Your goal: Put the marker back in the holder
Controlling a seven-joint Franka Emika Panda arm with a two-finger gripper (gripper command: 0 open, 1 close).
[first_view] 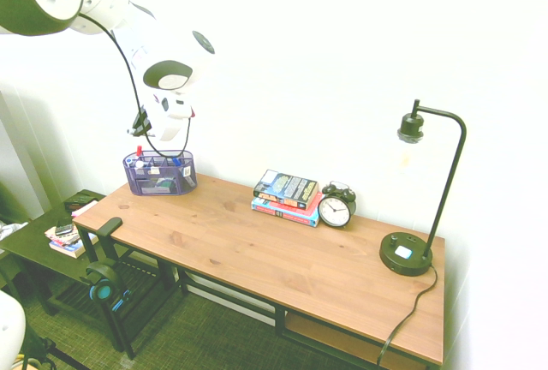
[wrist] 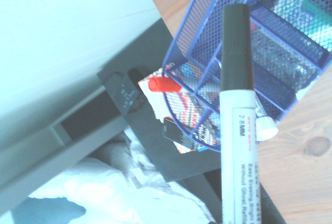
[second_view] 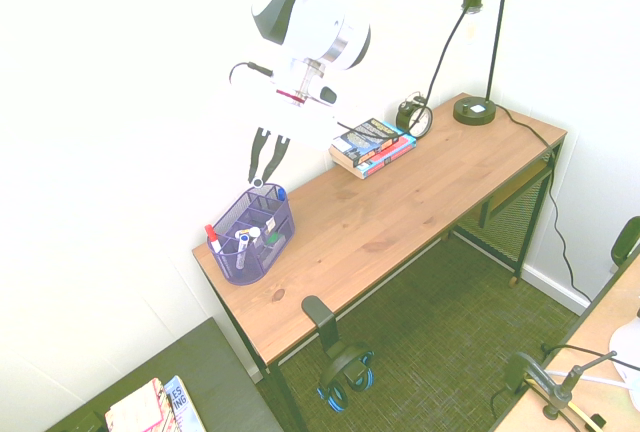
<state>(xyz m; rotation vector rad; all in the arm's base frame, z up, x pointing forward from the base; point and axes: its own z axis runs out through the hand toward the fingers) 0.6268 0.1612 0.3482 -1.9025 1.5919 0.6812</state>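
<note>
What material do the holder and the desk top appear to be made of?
The holder: likely metal wire mesh with a purple coating; you see through its fine grid walls. The desk top: wood or wood-look laminate, matte brown, with visible grain and a dark knot; which of the two cannot be told.
</note>
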